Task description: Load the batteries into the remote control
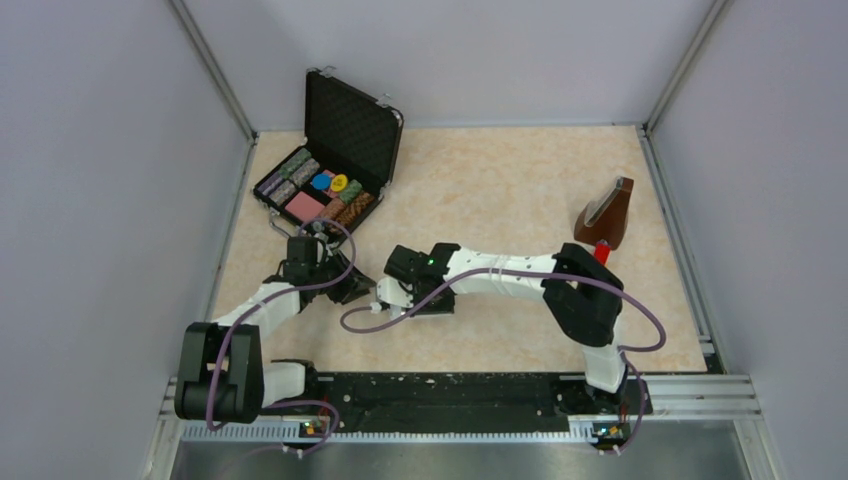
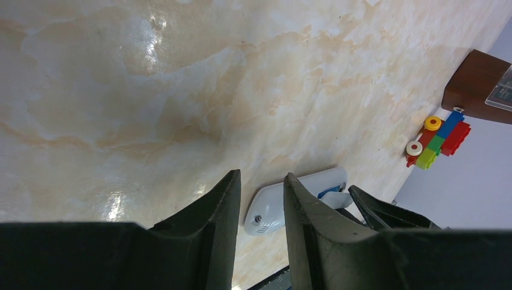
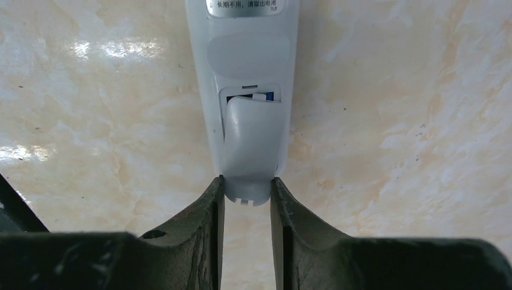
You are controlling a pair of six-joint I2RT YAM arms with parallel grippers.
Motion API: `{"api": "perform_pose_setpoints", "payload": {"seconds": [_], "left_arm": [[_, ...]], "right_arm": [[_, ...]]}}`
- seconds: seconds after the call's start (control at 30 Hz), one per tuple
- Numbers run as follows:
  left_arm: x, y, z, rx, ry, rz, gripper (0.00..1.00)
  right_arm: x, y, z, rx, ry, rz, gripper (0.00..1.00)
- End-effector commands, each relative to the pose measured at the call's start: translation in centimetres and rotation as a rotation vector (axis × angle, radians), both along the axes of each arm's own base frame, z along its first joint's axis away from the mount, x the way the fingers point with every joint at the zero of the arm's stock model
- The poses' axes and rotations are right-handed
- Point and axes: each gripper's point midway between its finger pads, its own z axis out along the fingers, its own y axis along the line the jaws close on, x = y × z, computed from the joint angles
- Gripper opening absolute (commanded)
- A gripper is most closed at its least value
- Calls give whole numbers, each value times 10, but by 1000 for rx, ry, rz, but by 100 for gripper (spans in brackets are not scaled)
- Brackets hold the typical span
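The remote control (image 3: 247,54) is laid flat on the marbled surface (image 3: 90,121), back side up, in the front left part of it, between the working ends of the two arms. Only the upper end of its battery slot is uncovered. A sliver of the blue battery (image 3: 265,96) is seen inside, and a second battery cannot be made out in any view. The white cover (image 3: 252,142) is set over the lower part of the slot, lying along the remote control and jutting past its rounded end. That jutting end is pinched between the fingers (image 3: 208,217) of the right claw (image 3: 247,180), which is clenched on the cover with both fingertips pressed against its edges.

The left claw (image 2: 261,178) is held low over the other end of the remote control. Its fingers are parted by a narrow gap, through which the rounded end is seen. One finger is crossed over the body of the remote control. Whether the remote control is gripped, merely pressed down or not touched at all cannot be told from this angle.

Further back on the left, an open black case (image 1: 345,130) filled with poker chips is stood on the surface. At the right side a brown wooden wedge (image 1: 607,212) is found. Just beside it a toy block train (image 2: 439,134) in red, blue, green and yellow is placed, well apart from the remote control.
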Motion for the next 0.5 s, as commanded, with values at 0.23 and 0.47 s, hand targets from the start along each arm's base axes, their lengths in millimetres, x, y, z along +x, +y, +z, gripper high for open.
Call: {"api": "perform_pose_setpoints", "payload": {"seconds": [0.23, 0.47], "left_arm": [[6, 0, 5, -16, -42, 8, 37], [11, 2, 9, -14, -54, 15, 37]], "right_arm": [[11, 16, 8, -28, -50, 109, 14], [7, 15, 9, -28, -41, 145, 13]]}}
